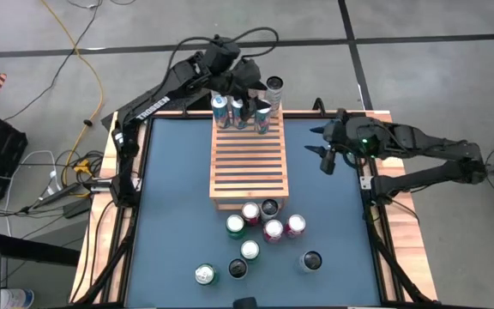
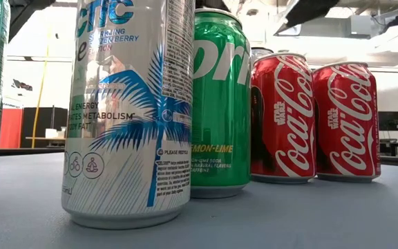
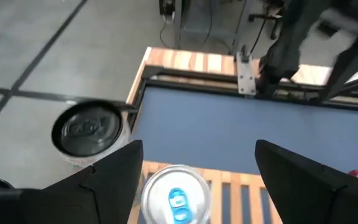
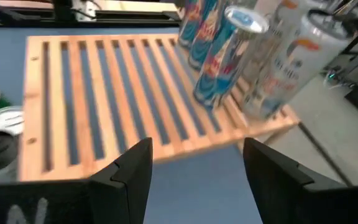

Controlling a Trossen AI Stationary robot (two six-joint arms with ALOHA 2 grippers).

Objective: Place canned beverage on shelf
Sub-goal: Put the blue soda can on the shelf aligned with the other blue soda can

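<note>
While nine or so cans (image 1: 259,225) wait on the table, six slim cans (image 1: 240,110) stand on shelf (image 1: 249,163); left gripper (image 1: 245,93) spread above them, right gripper (image 1: 325,153) part open, moving beside

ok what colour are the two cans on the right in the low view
Red with white script lettering, clearest in the low view.

Bench (image 1: 174,197) top is a flat slate blue with a pale wood frame. The shelf (image 1: 249,167) is light-brown slats. Up close there's a silver can (image 2: 128,111) with a blue palm tree print, a green lemon-lime can (image 2: 220,104), and two red cola cans (image 2: 313,114) with white script lettering.
</note>
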